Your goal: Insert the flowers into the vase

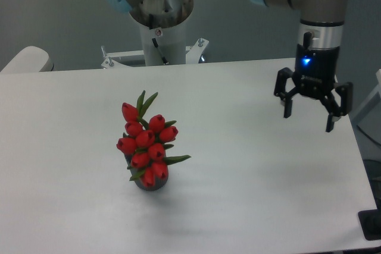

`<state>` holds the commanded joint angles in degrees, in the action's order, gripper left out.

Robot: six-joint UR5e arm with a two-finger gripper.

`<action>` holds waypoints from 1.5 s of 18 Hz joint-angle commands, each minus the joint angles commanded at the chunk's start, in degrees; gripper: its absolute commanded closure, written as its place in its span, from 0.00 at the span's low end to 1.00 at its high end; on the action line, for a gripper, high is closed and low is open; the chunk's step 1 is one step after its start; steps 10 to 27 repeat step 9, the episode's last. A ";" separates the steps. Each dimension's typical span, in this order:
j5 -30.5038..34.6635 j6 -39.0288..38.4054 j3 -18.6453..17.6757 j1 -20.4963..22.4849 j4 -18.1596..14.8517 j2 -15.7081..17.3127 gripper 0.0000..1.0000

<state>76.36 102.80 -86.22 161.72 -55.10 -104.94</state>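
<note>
Flowers [147, 144] stand upright in the vase [152, 181]; only the vase's lower rim and a bit of dark side show beneath the lowest buds and leaves. Bunch looks seated, stems hidden inside, red heads stacked above the mouth, one leaf tip poking out top-left, another out to the right. Vase sits on the white table [238, 206], toward its near-left part, in front of the robot's base column [161, 31]. Gripper [309, 114] hangs well apart from the vase, off to the right and farther back, above the table's right edge; its two fingers are spread wide with nothing between them, blue status light on the wrist lit. Judgement: the insertion itself appears done, and the step in hand is the retreat after release. The next move likely calls for little, only that the arm stays clear of the bunch, since the flowers are top-heavy compared with the small vase and a brush against them could tip the lot.
</note>
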 joint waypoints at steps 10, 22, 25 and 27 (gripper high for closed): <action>1.95 3.55 -0.61 -0.35 -0.71 0.18 0.00; 1.95 3.55 -0.61 -0.35 -0.71 0.18 0.00; 1.95 3.55 -0.61 -0.35 -0.71 0.18 0.00; 1.95 3.55 -0.61 -0.35 -0.71 0.18 0.00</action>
